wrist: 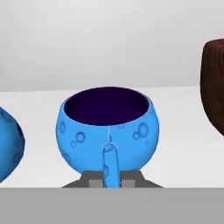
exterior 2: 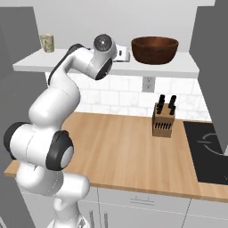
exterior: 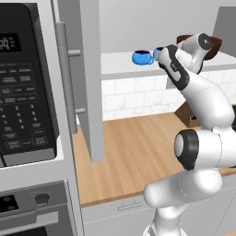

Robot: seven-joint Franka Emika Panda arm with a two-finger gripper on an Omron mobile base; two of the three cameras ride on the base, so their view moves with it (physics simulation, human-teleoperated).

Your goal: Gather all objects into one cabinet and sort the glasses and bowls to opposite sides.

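Left to right on the shelf: tumbler far left, well apart from the rest; then a blue cup; then the second cup, the one I'm on; then the bowl at the right end.

My gripper sits dead centre under the second cup in the hand view. The cup's handle points straight back at me, running vertically, and my two tips stand close together on either side of it. Looks like I'm pinched on the handle, though the contact itself is partly hidden at the bottom edge.

Key relation: cup directly ahead, touching, handle's long axis upright between the tips. First cup just beside on my left, bowl near on my right, so I judge the cup needs to lift straight up before any sideways shift.
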